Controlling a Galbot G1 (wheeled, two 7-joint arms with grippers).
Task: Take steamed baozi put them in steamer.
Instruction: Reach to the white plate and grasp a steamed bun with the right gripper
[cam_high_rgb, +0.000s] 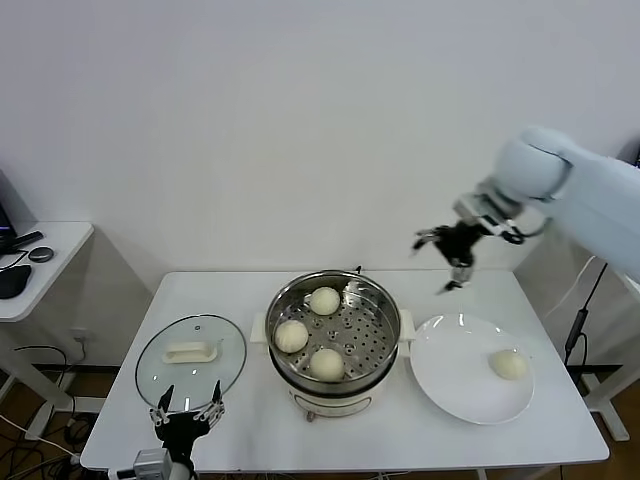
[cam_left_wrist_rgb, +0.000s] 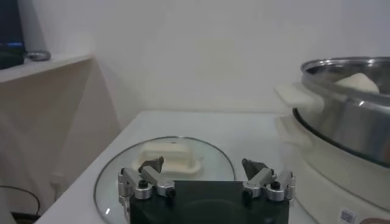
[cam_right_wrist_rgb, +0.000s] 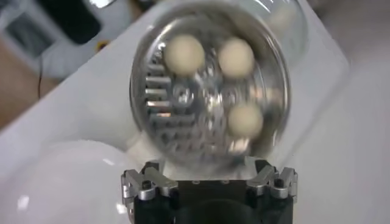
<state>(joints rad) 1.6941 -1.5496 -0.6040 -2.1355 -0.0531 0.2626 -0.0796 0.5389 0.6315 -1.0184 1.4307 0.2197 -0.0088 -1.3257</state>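
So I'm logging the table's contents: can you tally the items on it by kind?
Steamed baozi: 4, three in the steamer, one on the plate
Steamer: 1
White plate: 1
Glass lid: 1
Total: 7

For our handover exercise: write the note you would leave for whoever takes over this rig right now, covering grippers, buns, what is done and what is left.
Right gripper: open, empty, raised over the table between steamer and plate.
Left gripper: open, empty, parked at the near table edge by the glass lid.
Done: three baozi in the steamer.
Left: one baozi on the plate, to go in the steamer.
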